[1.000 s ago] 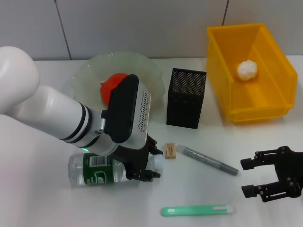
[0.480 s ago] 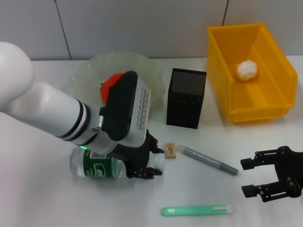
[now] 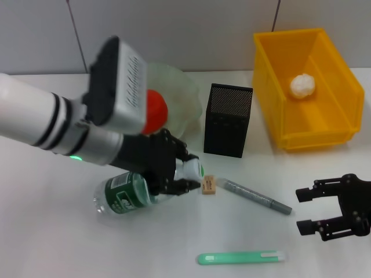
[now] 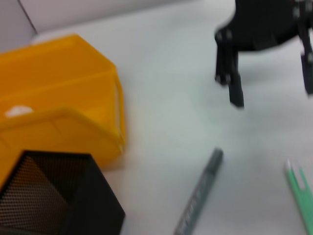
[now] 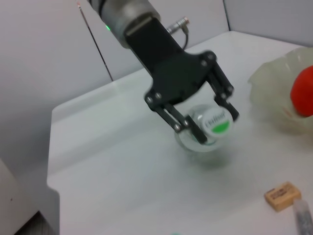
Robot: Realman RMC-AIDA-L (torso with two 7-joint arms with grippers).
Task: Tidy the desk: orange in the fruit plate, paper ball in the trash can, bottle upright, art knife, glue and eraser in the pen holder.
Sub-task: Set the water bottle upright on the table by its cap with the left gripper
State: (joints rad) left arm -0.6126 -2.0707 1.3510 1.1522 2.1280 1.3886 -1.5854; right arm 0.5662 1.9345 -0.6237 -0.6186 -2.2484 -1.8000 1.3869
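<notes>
The clear bottle (image 3: pixel 123 197) with a green label lies tilted, its white-capped neck raised off the table. My left gripper (image 3: pixel 184 176) is shut on that neck; the right wrist view shows its fingers clamped round the bottle (image 5: pixel 211 126). The orange (image 3: pixel 155 110) rests in the pale green fruit plate (image 3: pixel 179 84). The paper ball (image 3: pixel 302 85) sits in the yellow trash can (image 3: pixel 272 87). On the table lie the eraser (image 3: pixel 208 185), the grey glue stick (image 3: pixel 258 197) and the green art knife (image 3: pixel 240 258), all in front of the black mesh pen holder (image 3: pixel 227 120). My right gripper (image 3: pixel 333 214) hangs open at the right.
In the left wrist view the trash can (image 4: pixel 58 112) and pen holder (image 4: pixel 49 205) stand close together, with the glue stick (image 4: pixel 198 196) and art knife (image 4: pixel 303 196) beside them. The eraser (image 5: pixel 282 195) lies a short way from the bottle.
My left arm has swung upward and turned, lifting the bottle's neck end so the bottle now tilts. The orange is more exposed. The right gripper has stayed put.
</notes>
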